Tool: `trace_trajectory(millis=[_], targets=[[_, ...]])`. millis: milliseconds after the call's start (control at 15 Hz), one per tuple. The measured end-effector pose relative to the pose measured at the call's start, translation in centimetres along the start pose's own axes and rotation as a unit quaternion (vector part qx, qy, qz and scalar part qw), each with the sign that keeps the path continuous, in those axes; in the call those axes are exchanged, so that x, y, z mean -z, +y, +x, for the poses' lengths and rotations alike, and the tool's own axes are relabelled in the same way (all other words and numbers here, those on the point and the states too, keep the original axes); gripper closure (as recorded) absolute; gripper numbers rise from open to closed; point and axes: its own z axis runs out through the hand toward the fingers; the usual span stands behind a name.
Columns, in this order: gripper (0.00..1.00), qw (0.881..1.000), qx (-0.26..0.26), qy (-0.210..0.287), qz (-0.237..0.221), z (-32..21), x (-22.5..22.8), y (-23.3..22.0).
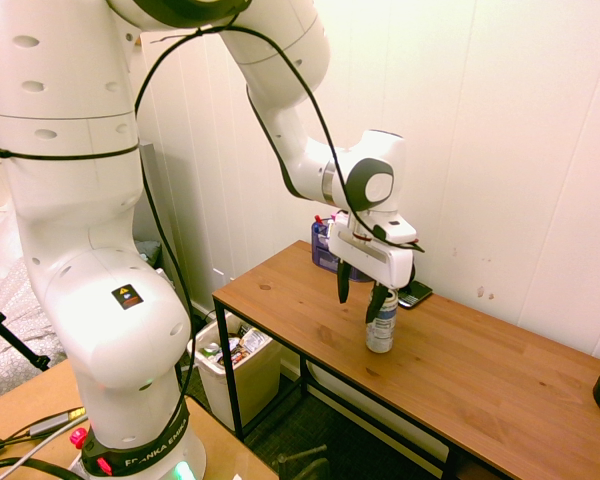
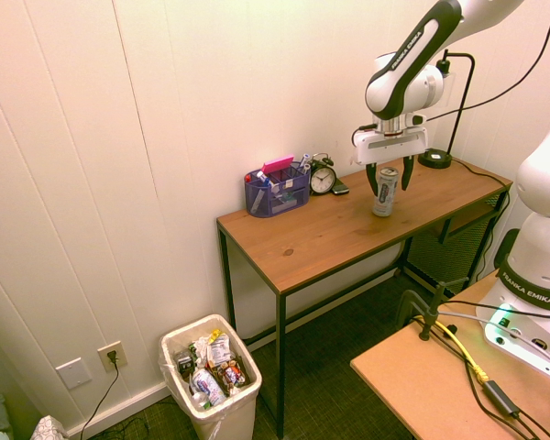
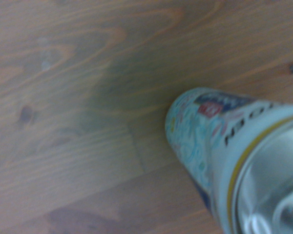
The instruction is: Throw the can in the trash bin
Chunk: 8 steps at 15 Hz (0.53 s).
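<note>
Right of centre in the second exterior view, the can (image 2: 384, 192) stands upright on the bench (image 2: 289, 256), its long axis matching the downward reach of the wide-open jaws (image 2: 390, 179), whose tips flank its upper part, so closing probably needs only slight centring first.

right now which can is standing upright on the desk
The white-and-blue one between the open jaws.
</note>
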Motion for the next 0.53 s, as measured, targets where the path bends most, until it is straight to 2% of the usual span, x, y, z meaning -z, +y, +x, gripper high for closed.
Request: trace_trajectory(millis=[267, 333, 533], targets=[[0.0, 0.999, -0.033, 0.002, -0.006, 2.2, -1.0, -1.3], [1.0, 0.999, -0.039, 0.003, -0.005, 2.8, -1.0, -1.5], [1.0, 0.999, -0.043, 0.004, -0.006, 3.6, -1.4, -2.3]])
